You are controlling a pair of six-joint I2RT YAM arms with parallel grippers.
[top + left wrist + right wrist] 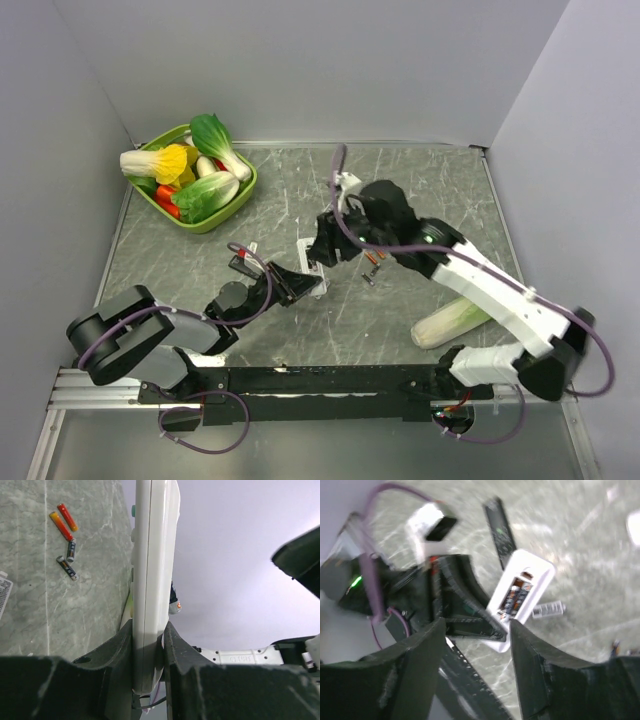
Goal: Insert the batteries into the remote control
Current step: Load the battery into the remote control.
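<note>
- Left tool (pixel 148 636) pinches the remote (pixel 152 555) edge-on, its lower end visible between the fingers.
- Right tool (pixel 477 627) is spread and empty over two fitted batteries (pixel 516 596) in the remote; the view is blurred.
- Four loose batteries (pixel 71 549) lie on the bench (pixel 30 610), labels unreadable.

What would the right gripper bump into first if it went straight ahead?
Probably the white remote, at its open battery compartment, straight ahead of the right gripper and its open jaws; depth is unclear.

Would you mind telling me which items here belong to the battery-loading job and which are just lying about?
Job: white remote in left claw; two batteries seated inside; loose batteries on table.
Lying about: green bowl of vegetables; cabbage; black remote.
</note>
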